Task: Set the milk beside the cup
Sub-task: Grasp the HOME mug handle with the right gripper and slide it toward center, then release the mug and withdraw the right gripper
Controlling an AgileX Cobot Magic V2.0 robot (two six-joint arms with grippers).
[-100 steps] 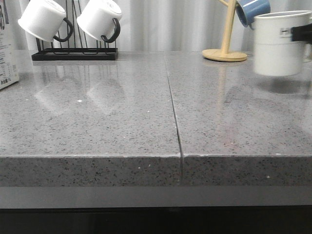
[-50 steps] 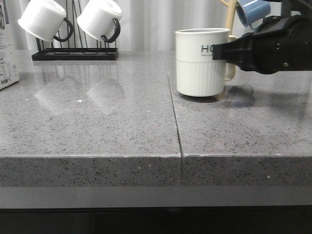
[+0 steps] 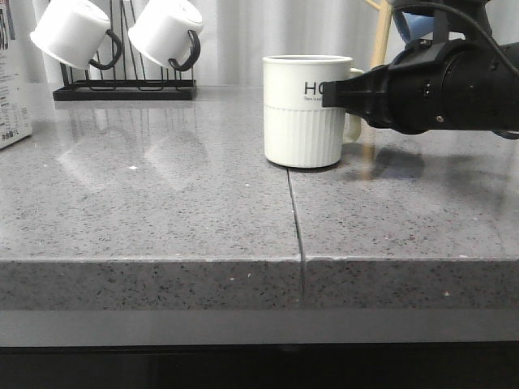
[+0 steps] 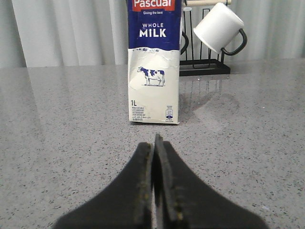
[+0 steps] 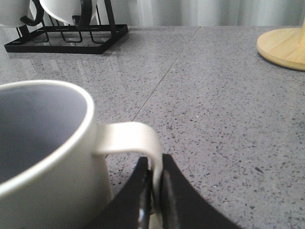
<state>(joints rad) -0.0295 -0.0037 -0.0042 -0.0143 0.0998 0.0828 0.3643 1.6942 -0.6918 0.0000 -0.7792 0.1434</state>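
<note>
Since half a second ago the cup [image 3: 306, 110] has slid further along the surface [image 3: 162, 203], its base now over the seam, carried by the right tool [image 5: 153, 191]. That tool's jaws are pinched on the cup's handle [image 5: 131, 140]; from the front its dark body covers the end of the black lettering and the handle is mostly hidden. The left tool [image 4: 155, 157] is closed on nothing, with the milk [image 4: 153, 62] upright straight ahead of it, well apart, its top cut off. From the front only the carton's edge shows.
</note>
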